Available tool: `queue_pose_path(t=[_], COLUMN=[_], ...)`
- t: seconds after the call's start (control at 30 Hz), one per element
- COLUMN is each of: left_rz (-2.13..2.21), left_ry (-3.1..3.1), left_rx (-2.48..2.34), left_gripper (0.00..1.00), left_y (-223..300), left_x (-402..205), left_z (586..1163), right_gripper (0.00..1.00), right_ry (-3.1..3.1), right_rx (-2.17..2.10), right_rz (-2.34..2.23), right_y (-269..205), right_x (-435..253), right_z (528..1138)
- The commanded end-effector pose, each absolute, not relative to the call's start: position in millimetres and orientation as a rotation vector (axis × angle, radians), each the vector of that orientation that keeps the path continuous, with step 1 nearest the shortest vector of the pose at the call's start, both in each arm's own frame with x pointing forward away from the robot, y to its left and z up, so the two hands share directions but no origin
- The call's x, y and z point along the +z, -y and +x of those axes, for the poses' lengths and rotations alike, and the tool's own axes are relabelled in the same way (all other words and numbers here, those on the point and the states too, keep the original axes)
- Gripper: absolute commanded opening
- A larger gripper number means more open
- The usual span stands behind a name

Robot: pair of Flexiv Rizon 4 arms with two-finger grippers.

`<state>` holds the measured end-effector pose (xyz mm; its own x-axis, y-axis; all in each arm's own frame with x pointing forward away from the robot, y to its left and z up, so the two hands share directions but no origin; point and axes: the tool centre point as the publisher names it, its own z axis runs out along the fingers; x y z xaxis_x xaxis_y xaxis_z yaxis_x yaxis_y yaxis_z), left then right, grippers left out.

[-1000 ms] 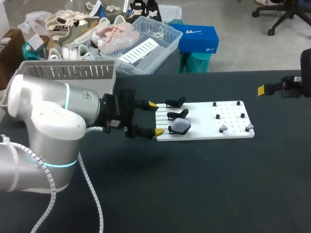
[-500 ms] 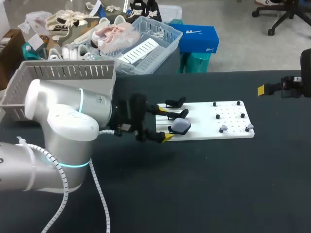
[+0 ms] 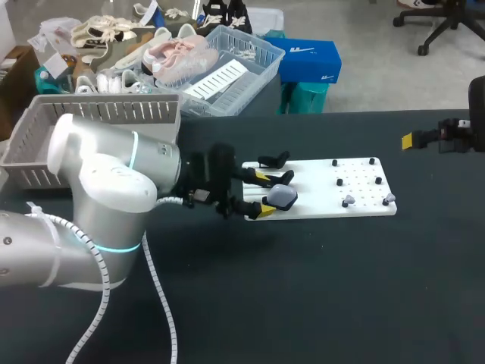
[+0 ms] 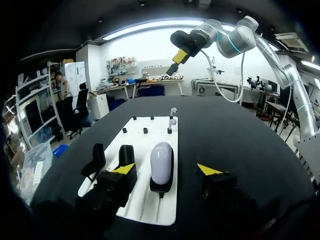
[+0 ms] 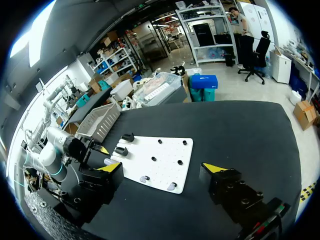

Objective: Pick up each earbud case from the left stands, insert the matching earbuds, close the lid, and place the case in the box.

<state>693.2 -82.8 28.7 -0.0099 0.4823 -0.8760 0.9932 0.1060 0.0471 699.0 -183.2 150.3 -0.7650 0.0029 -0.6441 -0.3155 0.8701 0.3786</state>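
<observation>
Flanking earbud case (image 4: 161, 162): left tool (image 4: 167, 169)

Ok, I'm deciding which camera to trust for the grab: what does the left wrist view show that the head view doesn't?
Only the left wrist view: clear gaps between the earbud case and both open fingers of the left gripper. Only the head view: the grey basket behind the left arm. Both: the white board, two empty stands and the right gripper.
</observation>
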Motion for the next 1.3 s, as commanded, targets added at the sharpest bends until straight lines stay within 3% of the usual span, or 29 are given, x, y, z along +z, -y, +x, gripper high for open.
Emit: queue_pose_path(t=[0.03,0.13,0.23,0.37,0.6,0.63,0.7,1.3], left_rz=[1.497,1.497,1.5,1.49,1.487,1.487,1.487,1.491], left_ry=[-1.625,-1.634,-1.642,-1.662,-1.68,-1.681,-1.684,-1.693], left_rx=[-0.832,-0.832,-0.83,-0.833,-0.832,-0.833,-0.834,-0.833], left_gripper=[0.73,0.77,0.75,0.64,0.59,0.49,0.45,0.46], left_y=[87,88,88,88,88,88,88,96], left_x=[27,25,24,22,20,20,19,15], left_z=[699,699,699,700,700,700,700,700], right_gripper=[1.0,1.0,1.0,1.0,1.0,1.0,1.0,1.0], right_ry=[-2.372,-2.372,-2.372,-2.372,-2.372,-2.372,-2.372,-2.372], right_rx=[0.63,0.63,0.63,0.63,0.63,0.63,0.63,0.63], right_rz=[-0.228,-0.228,-0.228,-0.228,-0.228,-0.228,-0.228,-0.228], right_y=[184,184,184,184,184,184,184,184], right_x=[150,150,150,150,150,150,150,150], right_z=[700,700,700,700,700,700,700,700])
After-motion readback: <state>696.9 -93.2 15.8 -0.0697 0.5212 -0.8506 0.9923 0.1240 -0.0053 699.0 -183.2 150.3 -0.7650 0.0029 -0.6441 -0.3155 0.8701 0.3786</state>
